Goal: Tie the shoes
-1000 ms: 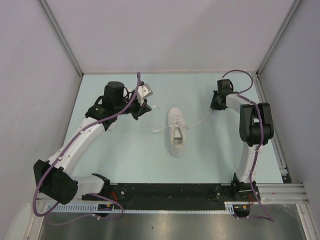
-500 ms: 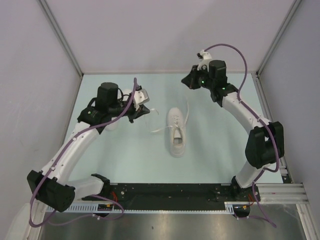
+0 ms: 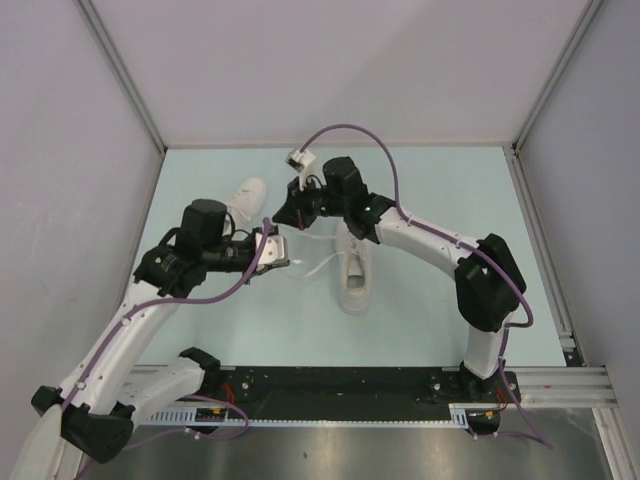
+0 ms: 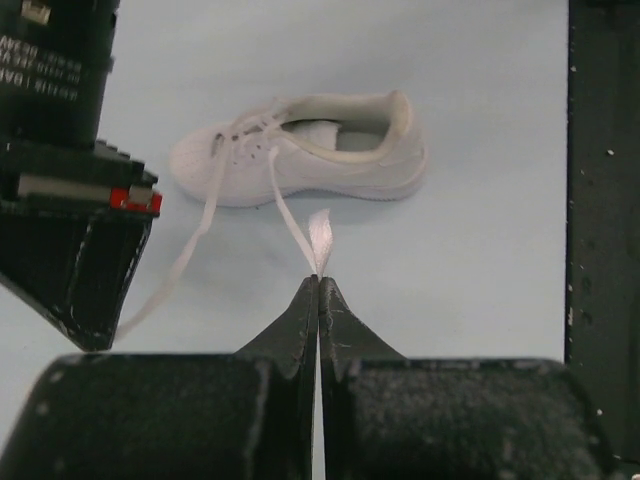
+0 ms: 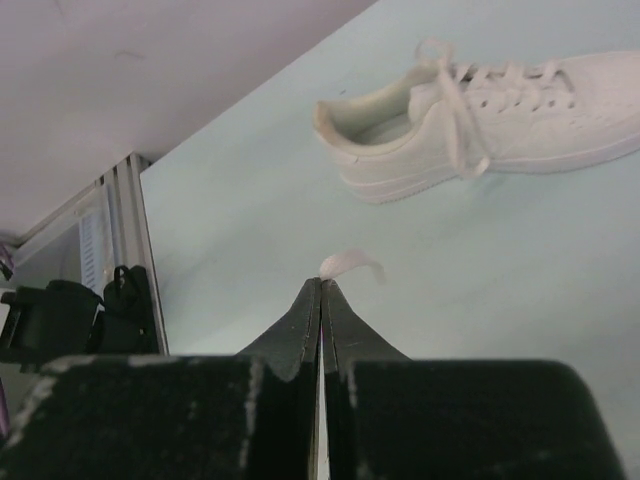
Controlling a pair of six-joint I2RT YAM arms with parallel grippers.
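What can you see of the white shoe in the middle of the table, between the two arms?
The shoe is an all-white low-top sneaker, smooth like leather, standing upright on its white sole on the pale blue table, toe away from the arm bases. Its thin laces are untied: the left gripper is shut on one end, the right gripper on another. The right arm crosses above its toe.

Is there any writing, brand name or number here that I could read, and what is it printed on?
On the black housing at the top left of the left wrist view: a few lines of small white print, upside down and too blurred to read.
On the white shoe: no brand or lettering shows.
No other text can be read in any view.
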